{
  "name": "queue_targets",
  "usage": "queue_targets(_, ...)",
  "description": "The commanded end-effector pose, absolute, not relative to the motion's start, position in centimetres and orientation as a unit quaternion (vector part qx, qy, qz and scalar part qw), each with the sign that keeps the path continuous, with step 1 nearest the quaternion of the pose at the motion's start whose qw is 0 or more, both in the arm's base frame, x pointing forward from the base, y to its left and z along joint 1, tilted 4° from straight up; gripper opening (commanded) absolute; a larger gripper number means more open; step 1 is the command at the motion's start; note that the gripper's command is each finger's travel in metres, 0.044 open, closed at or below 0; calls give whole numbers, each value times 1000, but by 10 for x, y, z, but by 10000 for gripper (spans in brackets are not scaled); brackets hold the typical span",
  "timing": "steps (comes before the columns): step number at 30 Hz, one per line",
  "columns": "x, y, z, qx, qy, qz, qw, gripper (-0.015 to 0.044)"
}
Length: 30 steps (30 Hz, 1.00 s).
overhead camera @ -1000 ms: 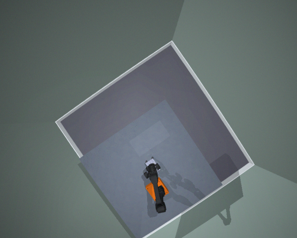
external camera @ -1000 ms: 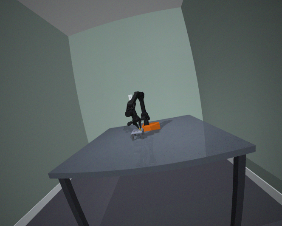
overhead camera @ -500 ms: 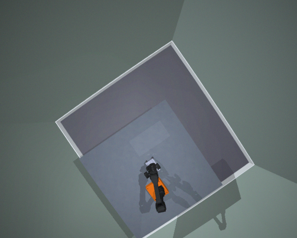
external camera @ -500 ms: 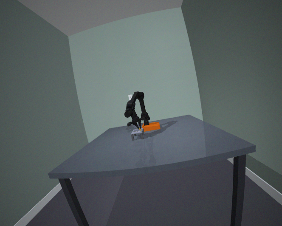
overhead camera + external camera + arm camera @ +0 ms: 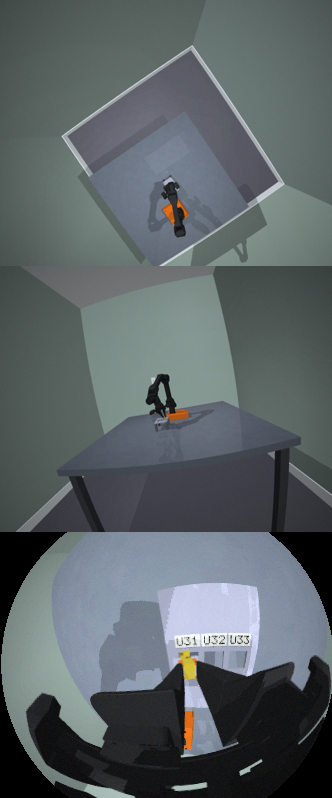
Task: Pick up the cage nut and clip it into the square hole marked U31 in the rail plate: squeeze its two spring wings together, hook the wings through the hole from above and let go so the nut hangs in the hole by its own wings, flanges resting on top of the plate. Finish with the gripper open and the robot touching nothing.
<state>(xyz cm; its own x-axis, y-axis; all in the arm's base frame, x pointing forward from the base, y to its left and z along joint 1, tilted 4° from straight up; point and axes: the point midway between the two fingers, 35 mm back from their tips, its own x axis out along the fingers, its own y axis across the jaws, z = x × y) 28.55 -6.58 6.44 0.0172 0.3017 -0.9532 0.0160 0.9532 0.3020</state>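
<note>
Sitting between the fingertips, the yellow cage nut is at the U31 hole of the rail plate, just below the U31 label in the wrist view. Its long axis runs roughly up and down that view, from the tips toward the label, so it points out ahead of the fingers, which are closed on it. It overlaps the opening there, though whether the wings have passed through (the part that matters most) I cannot tell. U32 and U33 lie off to one side, their holes showing no nut.

Farther out, the plate stands on short legs above the surface, and the black arm reaches down to it from the orange base just behind.

The coming move probably turns on that nut-to-hole alignment: keep the squeeze, settle both wings inside the edges, then let go. Releasing with one wing outside could leave the nut tilted on top.
</note>
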Motion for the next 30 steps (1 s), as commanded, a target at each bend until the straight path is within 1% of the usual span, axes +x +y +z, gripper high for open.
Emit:
queue_targets(1, 285, -65, 64, 118, 693, 107, 703, 36)
queue_targets(30, 285, -68, 62, 134, 691, 123, 700, 36)
